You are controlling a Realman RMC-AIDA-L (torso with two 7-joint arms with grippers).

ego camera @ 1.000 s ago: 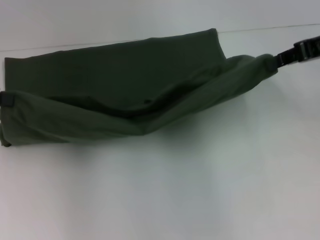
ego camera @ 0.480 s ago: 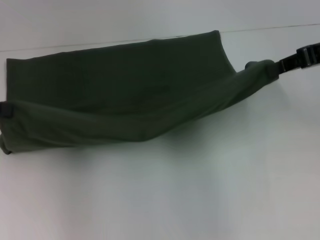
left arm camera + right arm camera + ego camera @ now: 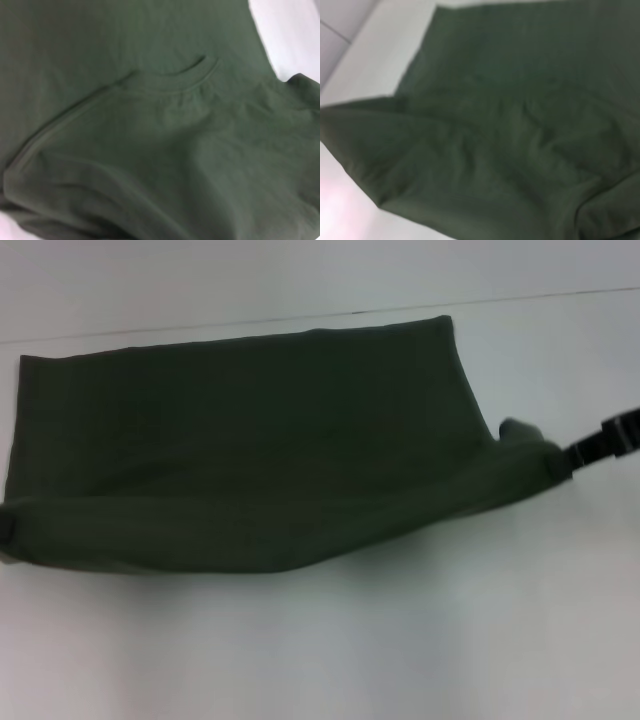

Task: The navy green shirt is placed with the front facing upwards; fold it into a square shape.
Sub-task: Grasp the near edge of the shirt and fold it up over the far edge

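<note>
The near half of the white surface lies open to me; only the navy green shirt blocks the far side, left to right.

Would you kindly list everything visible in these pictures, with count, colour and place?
shirt: one, dark olive green, spread across the far half of the table, its near edge lifted at both ends; its ribbed collar shows in the left wrist view
table: one, white, under the shirt and bare toward the robot
right gripper: one, black, at the shirt's right corner, gripping the bunched cloth
left gripper: one, dark, barely visible at the shirt's left near corner at the picture's edge
</note>
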